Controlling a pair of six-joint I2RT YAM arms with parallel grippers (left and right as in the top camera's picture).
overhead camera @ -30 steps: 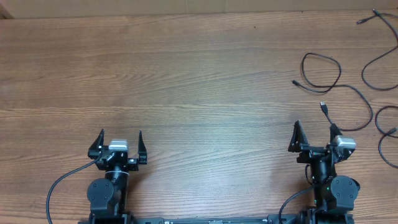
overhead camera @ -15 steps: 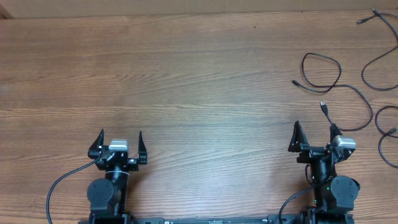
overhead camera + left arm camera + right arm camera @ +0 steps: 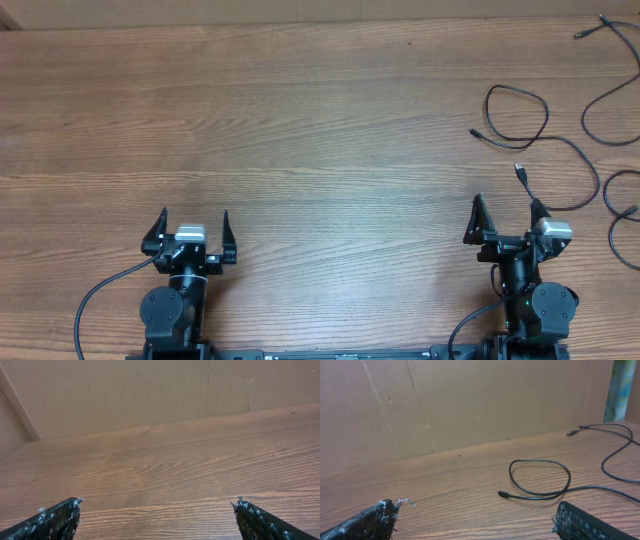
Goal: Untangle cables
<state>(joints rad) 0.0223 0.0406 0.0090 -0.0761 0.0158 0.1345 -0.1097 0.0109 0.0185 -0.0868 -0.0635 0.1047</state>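
Several thin black cables lie loose and apart at the table's far right. One forms a loop (image 3: 545, 115) whose tail curves round to a plug (image 3: 520, 171) just beyond my right gripper (image 3: 506, 203). Another strand (image 3: 586, 118) runs toward the back right corner, and a third (image 3: 606, 192) curls at the right edge. In the right wrist view the loop (image 3: 568, 476) and its plug (image 3: 503, 493) lie ahead of the open right gripper (image 3: 477, 505). My left gripper (image 3: 194, 215) stands open near the front left, over bare wood in its wrist view (image 3: 158, 502).
The wooden table (image 3: 300, 130) is backed by a brown cardboard wall (image 3: 125, 395). Thicker black wires of the arms (image 3: 95, 295) trail at the front edge beside both arm bases.
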